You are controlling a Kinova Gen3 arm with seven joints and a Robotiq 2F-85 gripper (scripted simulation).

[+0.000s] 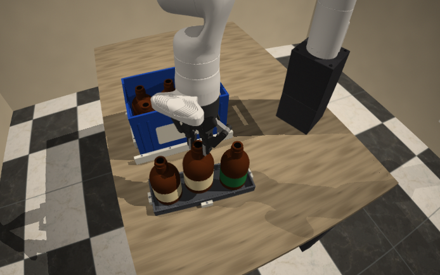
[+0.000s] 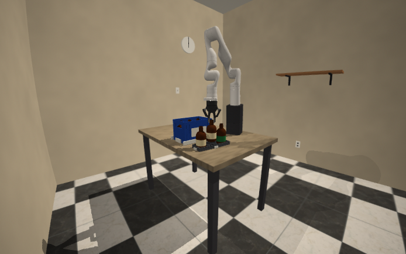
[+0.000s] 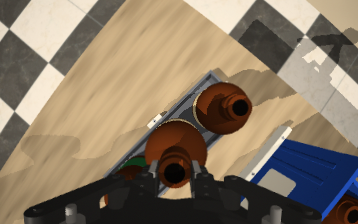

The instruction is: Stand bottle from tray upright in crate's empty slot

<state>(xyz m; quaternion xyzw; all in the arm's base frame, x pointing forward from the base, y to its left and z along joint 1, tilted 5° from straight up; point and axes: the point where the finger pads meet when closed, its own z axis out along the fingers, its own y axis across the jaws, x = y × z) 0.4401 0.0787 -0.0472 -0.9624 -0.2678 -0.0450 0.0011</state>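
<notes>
The tool (image 1: 201, 145) is clenching the neck of the upright middle bottle (image 1: 198, 168) from above; the crate (image 1: 146, 131) is sitting just behind the tray (image 1: 200, 199).

Hand (image 2: 212, 117) clamped on the middle bottle (image 2: 211, 131) in the tray (image 2: 206, 146), beside the blue crate (image 2: 184, 128).
</notes>
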